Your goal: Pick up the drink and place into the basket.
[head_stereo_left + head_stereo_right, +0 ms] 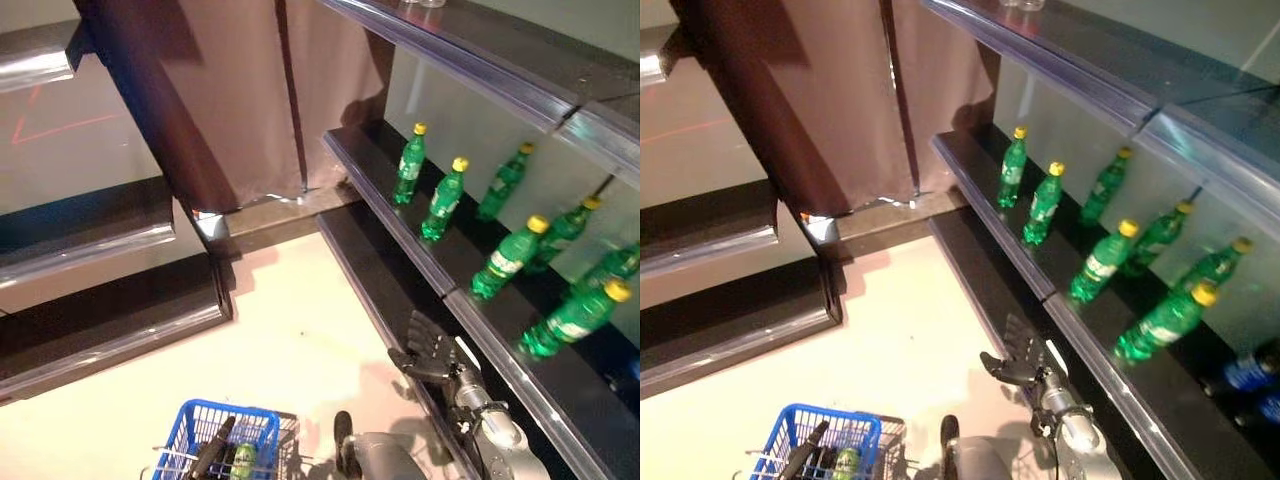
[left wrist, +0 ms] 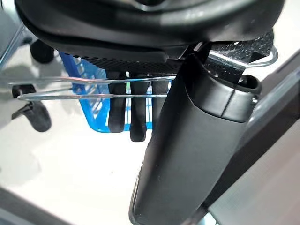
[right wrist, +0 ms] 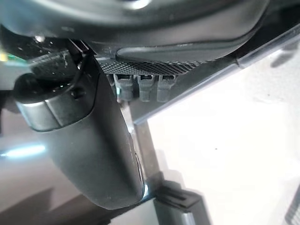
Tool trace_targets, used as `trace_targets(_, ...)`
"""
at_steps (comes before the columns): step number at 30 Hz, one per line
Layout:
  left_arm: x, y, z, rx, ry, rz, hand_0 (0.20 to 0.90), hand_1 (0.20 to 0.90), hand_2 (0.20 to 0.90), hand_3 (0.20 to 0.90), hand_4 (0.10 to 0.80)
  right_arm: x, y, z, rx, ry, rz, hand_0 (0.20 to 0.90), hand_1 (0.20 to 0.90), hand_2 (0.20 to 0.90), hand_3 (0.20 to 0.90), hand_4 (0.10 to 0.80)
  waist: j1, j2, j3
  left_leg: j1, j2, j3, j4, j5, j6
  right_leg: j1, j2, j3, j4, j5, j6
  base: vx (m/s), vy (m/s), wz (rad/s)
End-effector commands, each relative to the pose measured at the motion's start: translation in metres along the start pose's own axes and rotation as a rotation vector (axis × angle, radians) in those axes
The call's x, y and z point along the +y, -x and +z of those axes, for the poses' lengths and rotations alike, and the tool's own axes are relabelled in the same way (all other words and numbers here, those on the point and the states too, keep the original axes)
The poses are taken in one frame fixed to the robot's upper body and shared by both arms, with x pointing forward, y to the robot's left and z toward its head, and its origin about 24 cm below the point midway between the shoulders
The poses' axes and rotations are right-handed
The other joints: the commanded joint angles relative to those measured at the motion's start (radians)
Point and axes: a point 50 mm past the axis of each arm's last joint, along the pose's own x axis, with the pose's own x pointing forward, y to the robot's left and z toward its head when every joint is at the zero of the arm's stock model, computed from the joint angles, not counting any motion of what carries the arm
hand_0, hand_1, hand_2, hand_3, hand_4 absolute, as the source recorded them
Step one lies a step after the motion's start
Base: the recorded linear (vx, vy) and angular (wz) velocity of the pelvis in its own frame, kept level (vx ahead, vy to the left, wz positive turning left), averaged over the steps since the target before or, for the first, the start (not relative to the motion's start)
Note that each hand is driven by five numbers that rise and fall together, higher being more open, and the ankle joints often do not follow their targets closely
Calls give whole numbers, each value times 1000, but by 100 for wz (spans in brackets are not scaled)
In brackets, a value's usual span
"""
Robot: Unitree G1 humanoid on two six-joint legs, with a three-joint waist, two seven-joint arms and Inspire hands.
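Below the shelf (image 1: 400,215) of green bottles (image 1: 444,198), the right hand (image 1: 428,350) hangs beside the lower shelf edge, fingers straight and apart, empty. Well away from that shelf, off the floor, hangs the blue basket (image 1: 262,424); the left hand (image 1: 214,450) is curled round its wire handle (image 2: 70,89). A green drink (image 1: 243,458) lies inside the basket.

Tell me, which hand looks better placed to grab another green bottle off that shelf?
Probably the right hand: it hangs open beside the shelf, just below the green bottles. The left hand is down at the blue basket, its fingers hooked over the wire handle.
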Motion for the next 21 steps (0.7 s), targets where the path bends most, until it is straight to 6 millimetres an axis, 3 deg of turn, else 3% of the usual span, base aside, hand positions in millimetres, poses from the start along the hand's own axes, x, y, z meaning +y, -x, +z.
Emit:
trace_targets(1, -72, -1, 47, -211, -82, -409, 300, 300, 300, 200, 100, 2, -6, 47, -248, 39, 45, 900, 900, 900, 900, 800, 9, -6, -71, -50, -16, 156, 220, 270, -49, 101, -42, 29, -81, 20, 49, 204, -100, 43)
trace_targets(3, -83, 0, 46, -209, -81, -435, 300, 300, 300, 200, 100, 2, -6, 45, -240, 41, 43, 900, 900, 900, 900, 800, 13, -17, -54, -185, -6, 227, 405, 277, -54, 138, -62, 37, -76, 3, 32, 196, -116, 19)
trace_targets(4, -89, 1, 46, -210, -82, -449, 300, 300, 300, 200, 100, 2, -7, 44, -236, 30, 43, 900, 900, 900, 900, 800, 16, -20, -45, -244, 8, 258, 430, 257, -42, 151, -65, 44, -76, -3, 27, 165, -92, 10)
trace_targets(6, -97, 3, 47, -211, -88, -484, 300, 300, 300, 200, 100, 4, -8, 43, -235, 21, 45, 900, 900, 900, 900, 800, 25, -18, -27, -276, 69, 287, 311, 215, -8, 180, -55, 82, -78, -20, 22, 209, -19, 8)
trace_targets(7, -100, 4, 48, -211, -89, -497, 300, 300, 300, 200, 100, 6, -10, 44, -236, 17, 42, 900, 900, 900, 900, 800, 29, -19, -22, -266, 80, 285, 229, 196, 2, 187, -53, 105, -83, -25, 25, 245, 70, 4)
trace_targets(11, -105, 4, 49, -205, -84, -504, 300, 300, 300, 200, 100, 10, -15, 44, -219, 10, 44, 900, 900, 900, 900, 800, 41, 10, -31, -207, 107, 180, -162, 216, -16, 195, -18, 188, -85, -62, 32, 253, 177, -3)
trace_targets(13, -99, 3, 44, -194, -84, -501, 300, 300, 300, 200, 100, 11, -14, 41, -205, 18, 50, 900, 900, 900, 900, 800, 54, 26, -32, -218, 121, 112, -284, 279, -47, 212, -4, 225, -90, -73, 34, 308, 252, -39)
trace_targets(17, -93, 2, 39, -183, -60, -488, 300, 300, 300, 200, 100, 10, -13, 38, -182, 37, 69, 900, 900, 900, 900, 800, 63, 40, -16, -267, 127, 36, -311, 340, -78, 249, 4, 312, -83, -106, 43, 264, 308, -65)
trace_targets(21, -98, -2, 39, -189, -38, -471, 300, 300, 300, 200, 100, 10, -16, 40, -185, 57, 83, 900, 900, 900, 900, 800, 55, 37, -15, -255, 112, 23, -277, 281, -68, 238, -43, 336, -74, -115, 79, 194, 413, -92)
